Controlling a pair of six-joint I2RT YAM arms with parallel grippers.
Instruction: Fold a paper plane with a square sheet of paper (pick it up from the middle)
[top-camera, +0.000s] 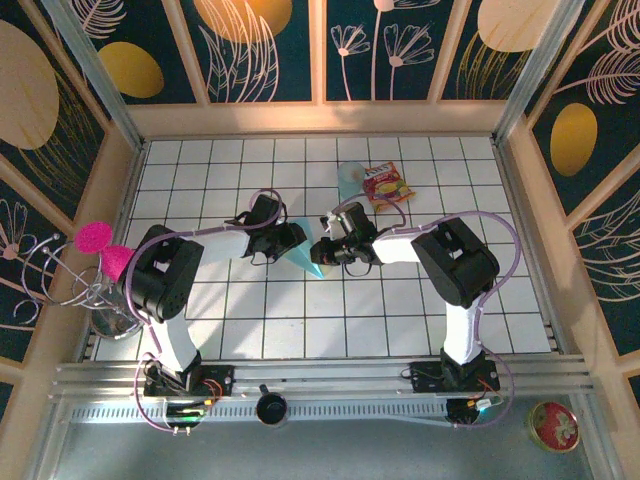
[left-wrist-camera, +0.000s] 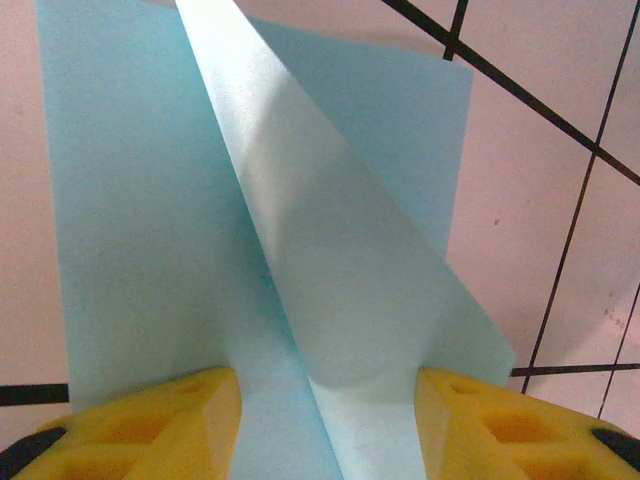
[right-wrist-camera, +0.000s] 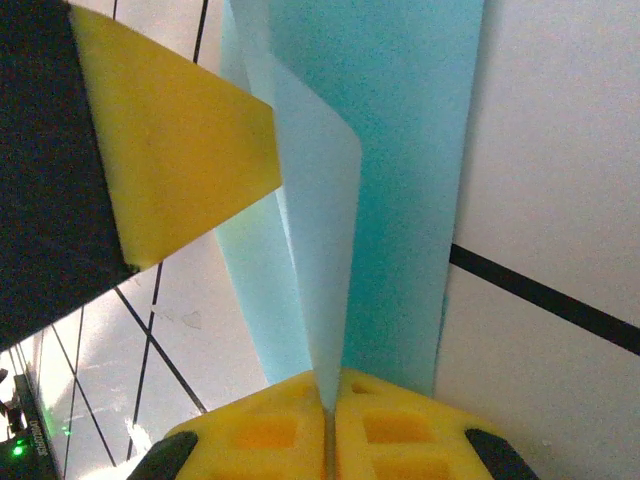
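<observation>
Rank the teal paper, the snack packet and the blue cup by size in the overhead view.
1. Largest, too close to rank: the folded teal paper, partly hidden, and the red-and-yellow snack packet.
2. Smallest: the pale blue cup.

Your arms reach inward toward each other; left gripper (left-wrist-camera: 328, 395) stands parted, right gripper (right-wrist-camera: 328, 395) pinches the folded paper (right-wrist-camera: 320, 250).

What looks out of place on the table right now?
A red-and-yellow snack packet and a pale blue cup sit just behind the folding spot, unrelated to the job. The teal paper looks intact, mid-fold, pinched by the right gripper.
</observation>
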